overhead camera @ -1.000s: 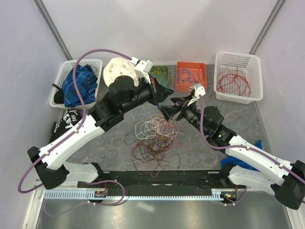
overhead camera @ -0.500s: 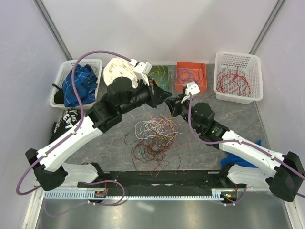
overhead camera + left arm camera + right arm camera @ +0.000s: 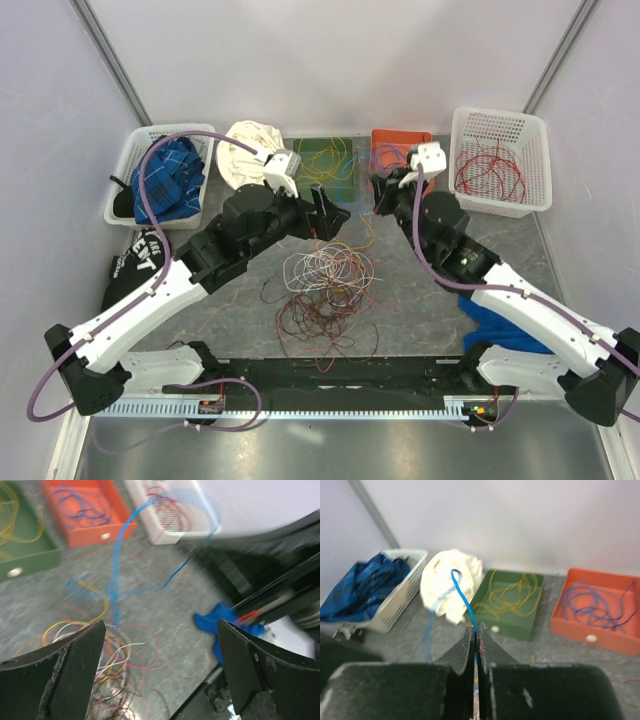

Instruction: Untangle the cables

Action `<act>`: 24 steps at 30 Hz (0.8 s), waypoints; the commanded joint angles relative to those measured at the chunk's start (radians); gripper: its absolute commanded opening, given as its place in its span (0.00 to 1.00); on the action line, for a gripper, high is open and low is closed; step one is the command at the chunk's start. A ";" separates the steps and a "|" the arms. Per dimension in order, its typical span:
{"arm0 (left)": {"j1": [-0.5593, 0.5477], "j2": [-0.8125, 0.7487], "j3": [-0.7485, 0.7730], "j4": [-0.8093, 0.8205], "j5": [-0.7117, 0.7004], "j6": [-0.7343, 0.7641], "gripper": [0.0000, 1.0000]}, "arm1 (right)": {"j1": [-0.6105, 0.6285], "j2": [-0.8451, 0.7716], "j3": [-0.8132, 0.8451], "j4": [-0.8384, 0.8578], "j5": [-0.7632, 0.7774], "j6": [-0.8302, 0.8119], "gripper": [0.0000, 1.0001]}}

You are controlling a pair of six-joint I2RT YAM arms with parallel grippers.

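The cables [image 3: 322, 285] lie in a knotted heap of thin white, yellow, red and brown loops at the table's middle; they also show low in the left wrist view as the tangle [image 3: 97, 647]. One blue cable [image 3: 463, 594] hangs in the air, clear of it, and my right gripper [image 3: 476, 630] is shut on that strand. From above, the right gripper [image 3: 378, 192] hangs raised near the orange tray. My left gripper [image 3: 333, 212] is open just behind the heap, with nothing between its fingers [image 3: 55, 680]. The blue cable [image 3: 115, 570] runs blurred upward ahead of it.
A green tray [image 3: 325, 160] holds yellow wires and an orange tray [image 3: 388, 172] holds blue ones. A white basket [image 3: 500, 175] with red wires stands back right. At the left are a basket of blue cloth [image 3: 165, 185] and a white cloth [image 3: 243, 150]. A blue rag [image 3: 490, 320] lies under the right arm.
The right gripper closed on the blue cable and pulled it up toward the back. The left gripper let go and opened wide, and its arm drew back to the left.
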 commanded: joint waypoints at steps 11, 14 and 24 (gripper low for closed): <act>0.009 -0.370 -0.391 -0.069 -0.401 -0.286 1.00 | -0.374 0.446 0.629 -0.321 0.045 0.050 0.00; 0.009 -0.439 -0.473 -0.071 -0.380 -0.322 1.00 | -0.414 0.564 0.712 -0.350 0.043 0.040 0.00; 0.009 -0.542 -0.649 -0.118 -0.325 -0.382 1.00 | -0.508 0.875 0.938 -0.407 0.048 0.009 0.00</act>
